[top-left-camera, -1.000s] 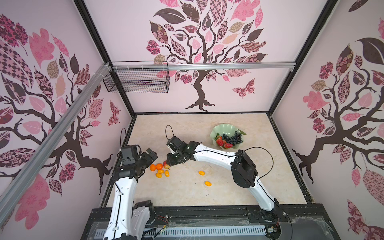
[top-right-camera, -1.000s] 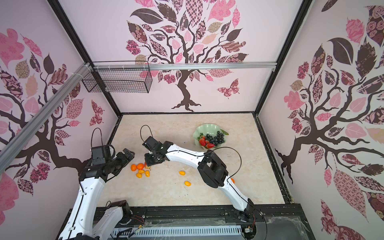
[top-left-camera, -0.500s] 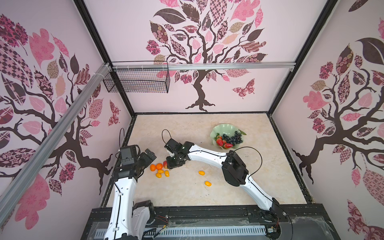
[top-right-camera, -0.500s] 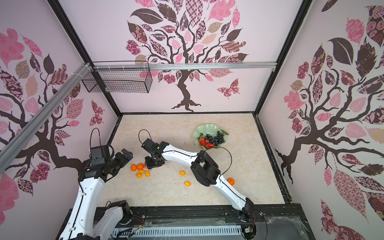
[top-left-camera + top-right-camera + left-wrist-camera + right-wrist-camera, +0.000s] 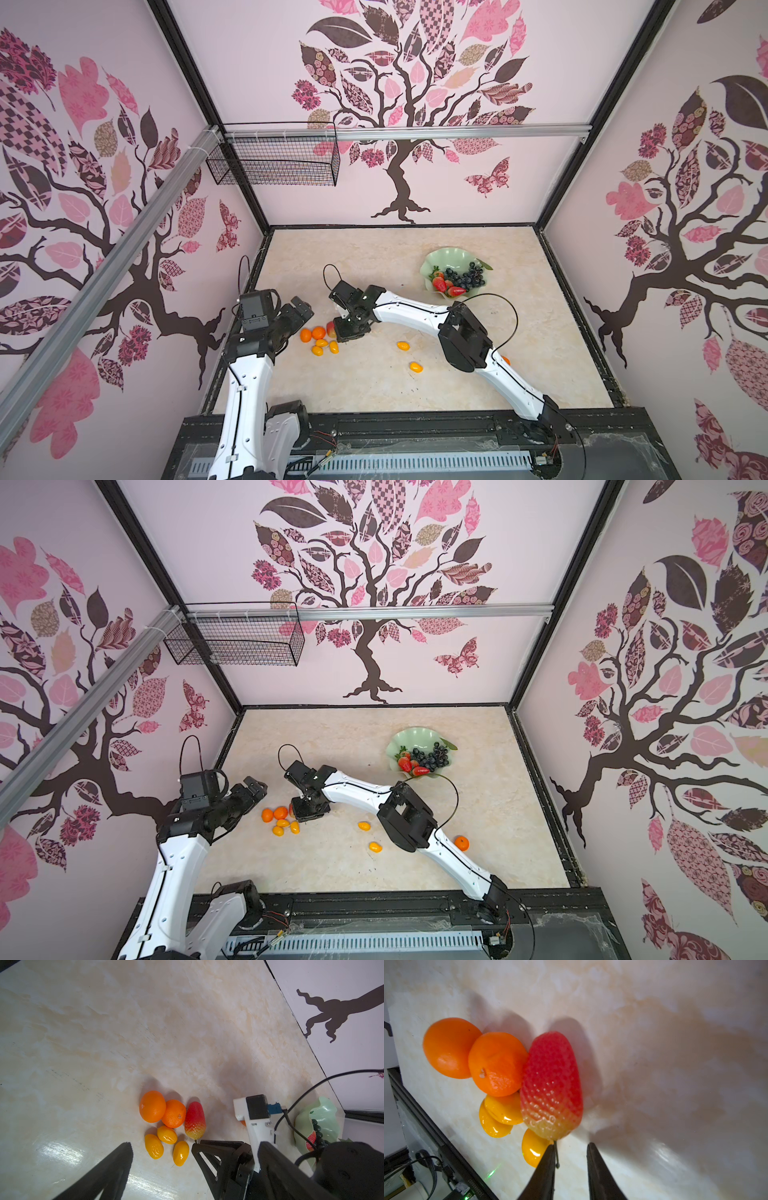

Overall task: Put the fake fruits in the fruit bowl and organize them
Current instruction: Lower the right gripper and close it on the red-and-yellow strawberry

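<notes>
– Two fingers on the right pincer [image 5: 570,1145]: how do they stand?
– Slightly apart, gripping nothing. The thin stem [image 5: 556,1157] of the pear [image 5: 551,1084] lies against the inner edge of one finger. The pear itself lies on the surface [image 5: 675,1064] just ahead of the tips.

– What crowds it?
– The first oval [image 5: 533,1151] sits right beside that same finger, near the pear's yellow end. Just past it, the second oval [image 5: 503,1108] and the third oval [image 5: 492,1124] touch each other. The near orange [image 5: 497,1064] presses the pear's flank, and the far orange [image 5: 451,1048] touches that one.

– And the left pincer [image 5: 302,311]?
– Spread wide and empty. It hovers across that cluster from the right pincer.

– Farther off?
– Back alongside the right arm [image 5: 357,793] lie the fourth oval [image 5: 403,345] and the fifth oval [image 5: 415,367], apart from each other. The third orange [image 5: 461,843] lies by the elbow. Well behind the right pincer, the fruit bowl [image 5: 440,259] holds the grape bunch [image 5: 465,276] and the strawberries [image 5: 438,284]. Farthest of all, a wire basket [image 5: 274,162] hangs on the wall.

– The count?
– One pear, three oranges, five ovals and one grape bunch. There are at least two strawberries; the exact number I cannot tell.
</notes>
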{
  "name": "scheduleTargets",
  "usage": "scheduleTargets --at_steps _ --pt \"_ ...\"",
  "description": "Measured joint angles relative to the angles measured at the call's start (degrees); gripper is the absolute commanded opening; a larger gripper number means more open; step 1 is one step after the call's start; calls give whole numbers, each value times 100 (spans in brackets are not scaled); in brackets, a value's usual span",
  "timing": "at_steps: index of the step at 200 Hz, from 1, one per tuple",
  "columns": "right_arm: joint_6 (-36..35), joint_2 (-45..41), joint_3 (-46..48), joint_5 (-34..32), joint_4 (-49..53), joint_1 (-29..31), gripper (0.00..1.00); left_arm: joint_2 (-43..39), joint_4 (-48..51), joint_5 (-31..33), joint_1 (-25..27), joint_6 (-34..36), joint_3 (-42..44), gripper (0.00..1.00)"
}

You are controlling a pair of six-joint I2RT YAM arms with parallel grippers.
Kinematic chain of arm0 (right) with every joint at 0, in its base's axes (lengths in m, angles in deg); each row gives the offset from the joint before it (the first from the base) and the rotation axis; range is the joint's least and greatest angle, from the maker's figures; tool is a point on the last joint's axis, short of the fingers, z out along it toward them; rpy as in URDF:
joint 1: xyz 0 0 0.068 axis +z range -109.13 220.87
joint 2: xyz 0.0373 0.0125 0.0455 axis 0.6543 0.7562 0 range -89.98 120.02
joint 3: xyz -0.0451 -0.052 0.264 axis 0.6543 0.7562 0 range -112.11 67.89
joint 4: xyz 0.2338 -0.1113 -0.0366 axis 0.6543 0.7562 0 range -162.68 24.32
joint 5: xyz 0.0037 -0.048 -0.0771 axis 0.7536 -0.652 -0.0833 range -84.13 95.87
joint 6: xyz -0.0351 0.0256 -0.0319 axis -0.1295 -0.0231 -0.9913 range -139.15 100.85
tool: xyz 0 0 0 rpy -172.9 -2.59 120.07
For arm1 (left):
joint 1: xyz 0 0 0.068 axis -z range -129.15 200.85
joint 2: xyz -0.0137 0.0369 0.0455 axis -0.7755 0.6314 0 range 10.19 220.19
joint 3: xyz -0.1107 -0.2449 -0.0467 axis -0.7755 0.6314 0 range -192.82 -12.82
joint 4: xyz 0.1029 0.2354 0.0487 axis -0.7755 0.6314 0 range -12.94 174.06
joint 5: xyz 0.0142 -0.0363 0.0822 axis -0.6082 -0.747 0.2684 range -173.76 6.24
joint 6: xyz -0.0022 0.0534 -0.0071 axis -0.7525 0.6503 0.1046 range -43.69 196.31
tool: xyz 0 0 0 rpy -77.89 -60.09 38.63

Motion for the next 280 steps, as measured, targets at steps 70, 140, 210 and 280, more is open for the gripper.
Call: scheduleTargets --at_steps 70,140,210,280 --pt "81 42 -111 155 -52 -31 10 -2 -59 -22 0 15 0 98" --pt "109 87 -111 247 -85 -72 20 -11 -81 -63 0 17 0 98" --pt "151 267 -173 396 -170 -74 18 -13 -83 -101 0 22 0 98" --pt "227 267 -173 380 -177 -74 10 -33 -83 -105 0 35 0 98"
